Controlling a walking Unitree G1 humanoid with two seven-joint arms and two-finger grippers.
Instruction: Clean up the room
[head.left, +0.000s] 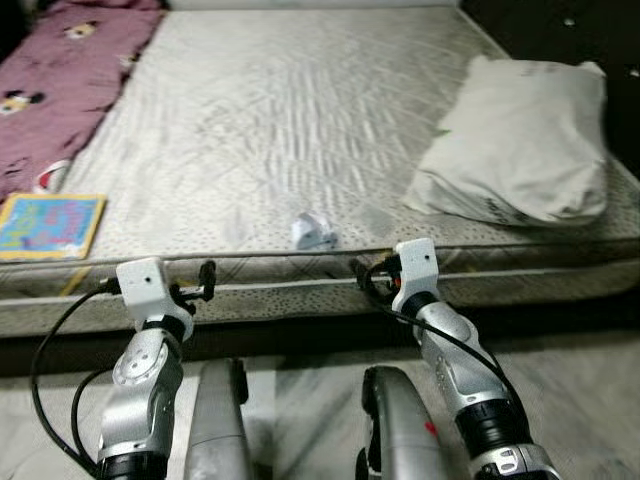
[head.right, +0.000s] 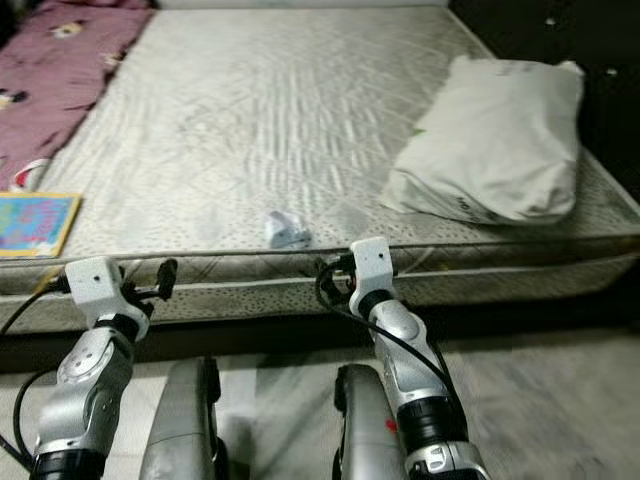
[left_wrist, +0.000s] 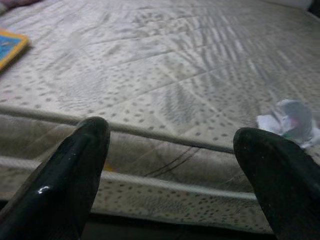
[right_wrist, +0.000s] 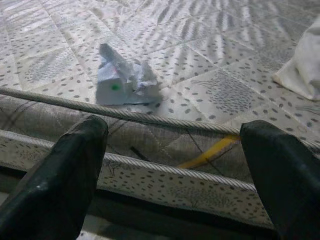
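Observation:
A crumpled piece of white paper (head.left: 313, 231) lies on the bare mattress (head.left: 260, 120) close to its front edge. My right gripper (head.left: 364, 275) is open just in front of the mattress edge, with the paper (right_wrist: 125, 77) a little beyond it and toward its left finger. My left gripper (head.left: 205, 281) is also open at the mattress edge, further left, with nothing between its fingers; the paper (left_wrist: 292, 120) lies off past its right finger. A colourful picture book (head.left: 50, 225) lies flat on the mattress near the front left corner.
A white pillow (head.left: 520, 140) rests on the right side of the mattress. A maroon printed blanket (head.left: 60, 70) covers the far left. Grey floor (head.left: 580, 400) runs along the low bed's front, where my silver legs (head.left: 400, 420) stand.

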